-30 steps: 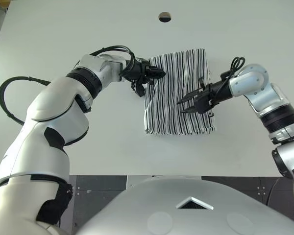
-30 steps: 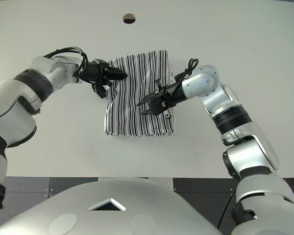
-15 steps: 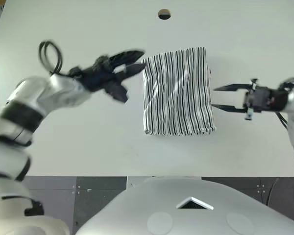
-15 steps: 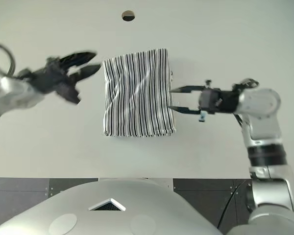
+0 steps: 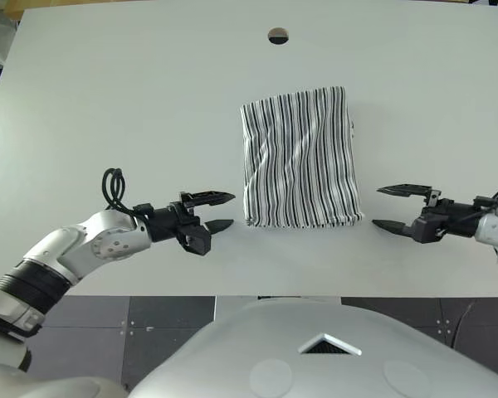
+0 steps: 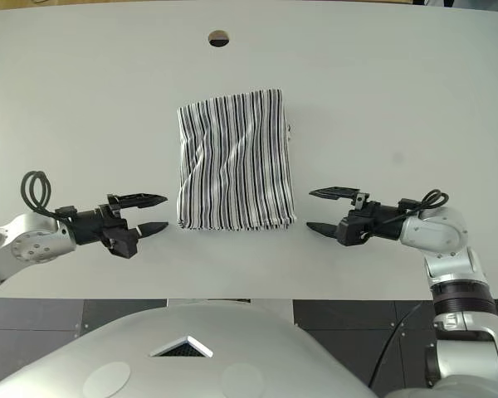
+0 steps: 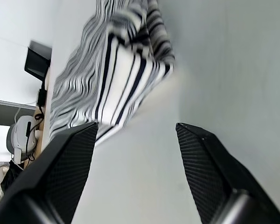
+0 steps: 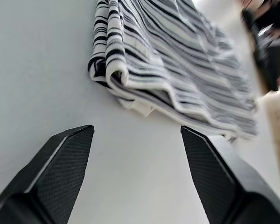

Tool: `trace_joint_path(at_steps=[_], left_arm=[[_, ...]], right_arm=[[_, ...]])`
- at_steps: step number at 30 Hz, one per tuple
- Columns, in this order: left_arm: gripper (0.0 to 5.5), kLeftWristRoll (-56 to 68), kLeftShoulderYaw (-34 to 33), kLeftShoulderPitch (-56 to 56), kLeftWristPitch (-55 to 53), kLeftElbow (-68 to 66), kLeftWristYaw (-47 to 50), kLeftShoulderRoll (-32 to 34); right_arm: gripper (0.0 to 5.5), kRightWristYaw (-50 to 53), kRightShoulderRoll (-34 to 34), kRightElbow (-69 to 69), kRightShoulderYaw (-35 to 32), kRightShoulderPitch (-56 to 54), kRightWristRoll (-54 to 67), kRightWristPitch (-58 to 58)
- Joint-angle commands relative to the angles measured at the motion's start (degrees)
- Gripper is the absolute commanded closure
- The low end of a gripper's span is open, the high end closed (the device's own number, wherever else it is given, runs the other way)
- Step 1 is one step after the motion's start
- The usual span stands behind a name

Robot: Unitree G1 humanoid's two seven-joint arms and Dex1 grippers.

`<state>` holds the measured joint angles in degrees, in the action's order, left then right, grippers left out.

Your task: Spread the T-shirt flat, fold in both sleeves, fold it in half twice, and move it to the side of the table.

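Black-and-white striped T-shirt [image 5: 300, 157] folded on white tabletop [image 5: 108, 99]; left claw [image 5: 231, 210], right claw [image 5: 376, 207] spread wide, empty, flanking near edge, probably staging side-move.

The left gripper [image 5: 231, 210] has drawn back from the far left edge of the folded black-and-white striped T-shirt [image 5: 300, 157] to just off its near left corner, and its fingers are now spread. The right gripper [image 5: 377, 207] has left the shirt's right half and now sits just off its near right corner.
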<state>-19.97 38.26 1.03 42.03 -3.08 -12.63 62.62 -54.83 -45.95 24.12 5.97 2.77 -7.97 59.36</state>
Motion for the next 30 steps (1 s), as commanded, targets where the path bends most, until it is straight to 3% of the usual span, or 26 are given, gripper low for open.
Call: trace_joint_path(at_steps=[1, 13, 19, 30], left_arm=[[2.37, -4.1, -0.5, -2.6, -0.8, -0.3, -4.3, -3.5], [2.37, -7.7, -5.7, -0.5, 0.0, -5.0, -6.7, -12.2], [2.34, -9.7, -5.5, -0.1, 2.5, -6.4, -7.9, -15.5], [4.15, -10.1, -6.0, -1.0, 5.1, -7.5, -11.1, -16.2]], right_arm=[[2.05, 2.7, 0.8, 3.6, 4.9, 0.0, -7.6, 2.6], [2.05, 8.6, 0.1, 3.5, 13.5, -1.9, -10.9, 1.8], [3.32, 10.2, 0.2, 3.6, 16.3, -3.5, -12.0, 1.2], [5.4, 13.3, 0.6, 4.3, 19.1, -6.2, -13.5, -0.2]])
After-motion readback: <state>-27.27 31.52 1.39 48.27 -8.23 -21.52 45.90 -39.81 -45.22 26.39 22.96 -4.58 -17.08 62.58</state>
